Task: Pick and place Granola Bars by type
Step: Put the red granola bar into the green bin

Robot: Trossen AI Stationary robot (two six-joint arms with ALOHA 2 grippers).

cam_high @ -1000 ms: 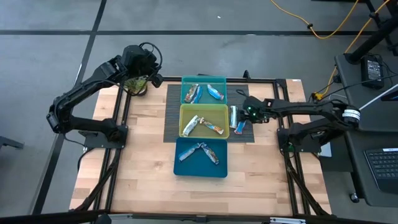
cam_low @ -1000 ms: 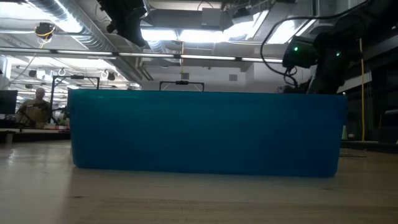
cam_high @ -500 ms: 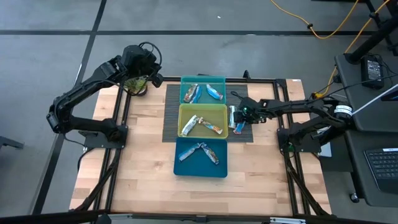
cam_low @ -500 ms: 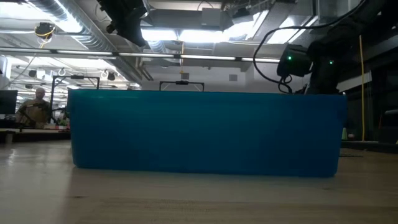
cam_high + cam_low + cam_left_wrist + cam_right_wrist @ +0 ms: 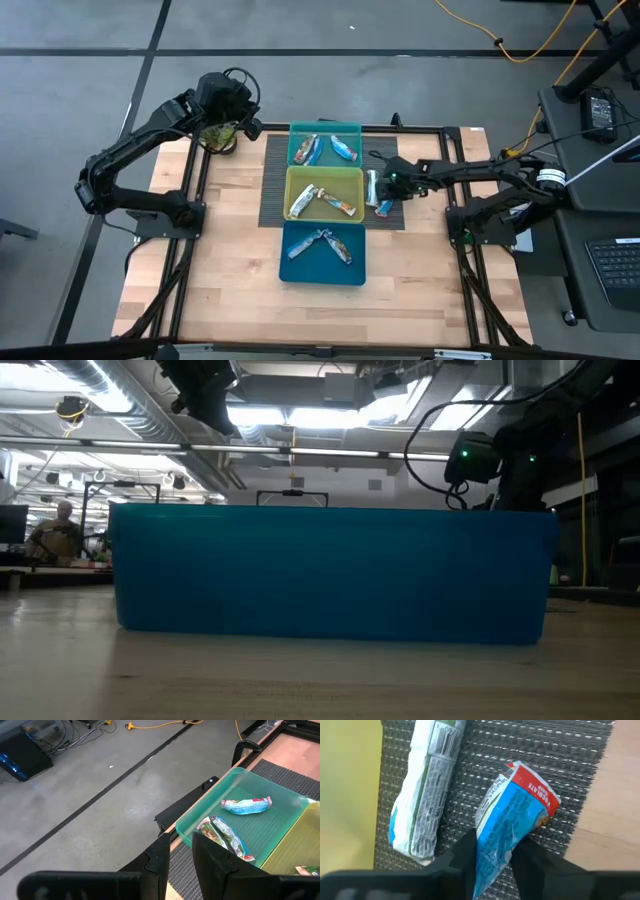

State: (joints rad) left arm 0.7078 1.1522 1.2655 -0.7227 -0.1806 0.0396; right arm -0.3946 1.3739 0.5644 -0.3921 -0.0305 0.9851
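On the dark mat (image 5: 390,172), right of the yellow-green bin (image 5: 327,172), lie two Granola Bars: a blue one with a red end (image 5: 512,815) and a white-silver one (image 5: 427,785) beside it. My right gripper (image 5: 384,198) is down over the blue bar and shut on it. More bars lie in the teal bin (image 5: 355,130), the yellow-green bin and the blue bin (image 5: 300,270). My left gripper (image 5: 180,852) hangs beyond the table's far left corner, its fingers a narrow gap apart with nothing between them. My right gripper pinches the blue bar's two long edges (image 5: 492,842) between its two fingers (image 5: 465,852), near the end opposite the red one. The fingers come from above, slanting in from the table's right, and lie along the bar. The bar lies flat on the mat.
The three bins stand in a row down the table's middle, and the blue bin's wall (image 5: 330,575) fills the low view. A greenish object (image 5: 220,138) sits at the far left corner under the left arm. Bare wood (image 5: 230,250) lies left of the bins.
My right gripper has moved a little toward the table's left, over the two bars on the mat, and its fingers have closed in on the blue bar. The bar has stayed on the mat.
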